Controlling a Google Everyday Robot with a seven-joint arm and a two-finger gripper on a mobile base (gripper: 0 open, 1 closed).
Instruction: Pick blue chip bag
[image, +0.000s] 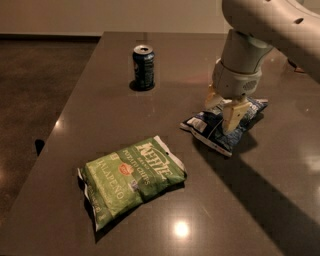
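- The gripper hangs on the arm directly above the blue chip bag, on the right half of the table. The bag therefore lies straight below the fingers, not off to any side.
- The fingers stand apart, one towards 10 o'clock and the other towards 4 o'clock, with the middle of the bag between them. I cannot tell whether their tips touch the foil.
- The bag lies flat, its long axis running from 8 o'clock to 2 o'clock, so the open fingers sit across its narrow width. In my judgement, that suits a pinch.
- From the bag, the soda can stands upright at 10 o'clock, well apart.
- The green chip bag lies at 8 o'clock, also apart.
- Neither stands in the way.
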